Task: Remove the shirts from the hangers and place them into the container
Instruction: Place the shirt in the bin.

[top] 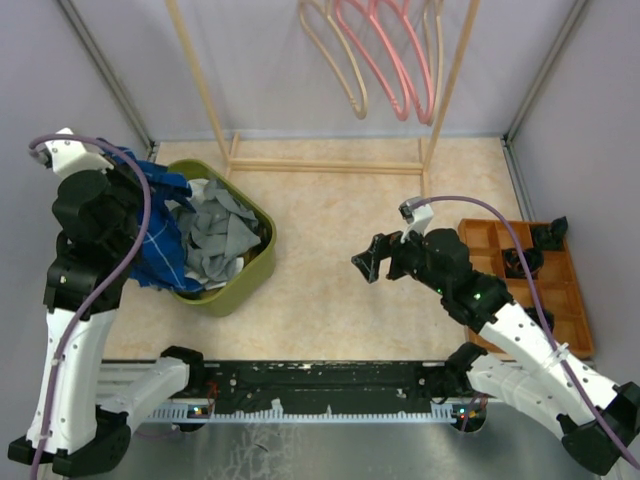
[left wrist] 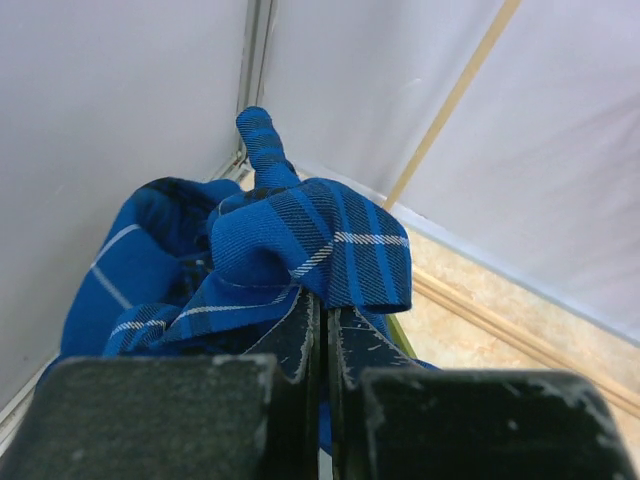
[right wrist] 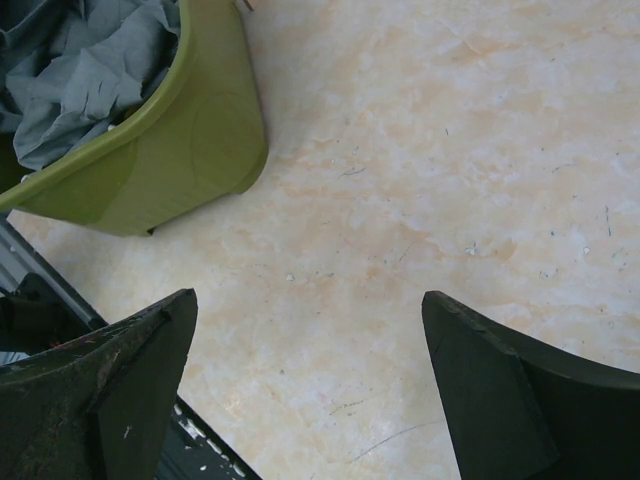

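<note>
My left gripper is shut on a fold of the blue shirt with thin white check lines. In the top view that blue shirt hangs from the left arm over the left rim of the olive-green container, partly inside it. A crumpled grey shirt fills the basin, and a bit of white cloth shows at its far end. Empty pink hangers and wood-coloured hangers hang on the rack. My right gripper hovers open above the tabletop, with nothing between its fingers.
The wooden rack frame stands at the back of the table. An orange divided tray with black parts lies at the right, beside the right arm. The right wrist view shows the container's wall and the grey shirt at upper left.
</note>
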Motion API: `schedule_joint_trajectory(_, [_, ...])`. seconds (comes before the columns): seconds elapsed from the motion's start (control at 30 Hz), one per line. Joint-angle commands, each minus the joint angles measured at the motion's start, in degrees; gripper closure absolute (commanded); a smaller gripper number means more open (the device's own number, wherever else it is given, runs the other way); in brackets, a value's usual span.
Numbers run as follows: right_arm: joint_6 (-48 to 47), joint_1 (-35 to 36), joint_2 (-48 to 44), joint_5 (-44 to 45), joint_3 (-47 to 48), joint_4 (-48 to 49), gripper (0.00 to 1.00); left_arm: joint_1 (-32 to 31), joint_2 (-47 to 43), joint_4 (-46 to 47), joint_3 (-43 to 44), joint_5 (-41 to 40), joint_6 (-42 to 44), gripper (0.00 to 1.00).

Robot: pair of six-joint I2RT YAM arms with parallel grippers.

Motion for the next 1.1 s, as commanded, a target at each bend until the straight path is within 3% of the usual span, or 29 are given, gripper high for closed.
schedule_joint_trajectory(0.0, [0.2,0.4,0.6,-0.5,0.7,2.7,0.06,0.2,0.7,3.7,1.1,-0.3,2.3,1.00])
schedule_joint_trajectory(0.13, [0.3,0.3,1.2,-0.9,0.7,3.1,0.06,0.2,7.1,1.5,1.4,8.0,3.3,1.00])
schedule_joint_trajectory(0.23, [0.3,0.3,1.4,-0.9,0.6,3.1,0.05,0.2,15.5,0.4,0.4,18.8,2.6,1.00])
schedule_joint_trajectory(0.4, [-0.4,0.4,0.9,-0.3,0.6,2.0,0.05,0.7,27.3,-5.1,-2.9,22.2,-4.4,1.00])
schedule_joint_trajectory(0.57, [-1.5,0.3,-0.1,0.6,0.2,1.0,0.04,3.7,28.6,1.2,-16.0,27.0,-6.0,1.00])
schedule_joint_trajectory(0.83, [-2.9,0.4,1.2,0.3,0.6,1.6,0.03,7.3,26.6,1.7,-15.4,29.7,-4.2,1.00])
schedule_joint_trajectory(0.93, [-3.2,0.3,1.7,-0.5,0.6,2.4,0.03,7.3,28.4,-0.2,-12.7,35.2,-0.5,0.86])
schedule_joint_trajectory(1.03, [-4.4,0.4,2.5,-1.2,1.6,1.9,0.03,7.3,30.7,-8.3,-7.8,35.7,-0.8,0.76])
schedule_joint_trajectory(1.07, [-4.8,0.4,2.8,-1.2,2.0,1.2,0.02,7.3,29.4,-8.1,-7.5,35.7,-1.0,0.64])
